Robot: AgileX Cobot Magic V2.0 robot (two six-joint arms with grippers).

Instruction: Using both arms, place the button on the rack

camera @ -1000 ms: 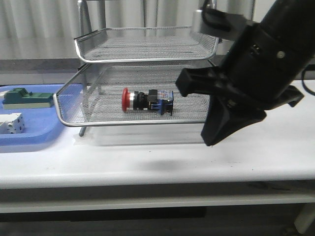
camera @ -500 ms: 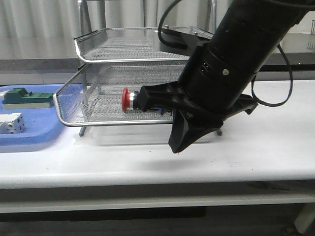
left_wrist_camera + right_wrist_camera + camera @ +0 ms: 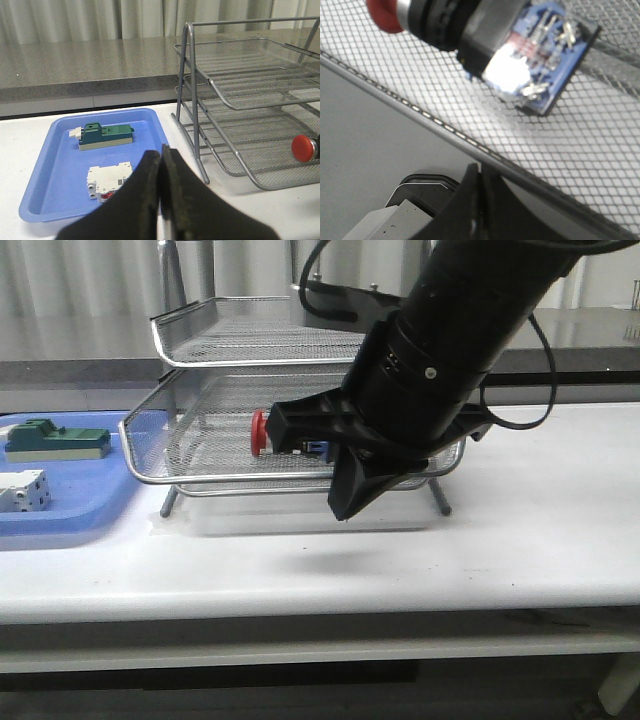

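Lying on its side in the lower wire-mesh tray of the rack (image 3: 200, 430), the button (image 3: 262, 433) showed its red cap toward the robot's left, while its black body and blue rear block were mostly hidden in the front view by the right arm. The right wrist view caught the button (image 3: 485, 45) close up on top of the mesh, with metal terminals on the blue block; whatever markings it carried were too blurred to read. The right gripper (image 3: 350, 502) hung just in front of the tray's front rim, its fingers (image 3: 470, 205) pressed together and holding nothing, apart from the button. The left gripper (image 3: 161, 200) also had its two fingers closed against each other and was empty, set over the table beside a blue tray (image 3: 45, 165). That tray held a green rectangular block (image 3: 105, 136) and a white boxy part (image 3: 110, 180), and no legible label could be made out on either one. From the left wrist view the red cap (image 3: 303, 148) sat near the lower tray's front edge, and the rack (image 3: 240, 100) stood just beside the blue tray.
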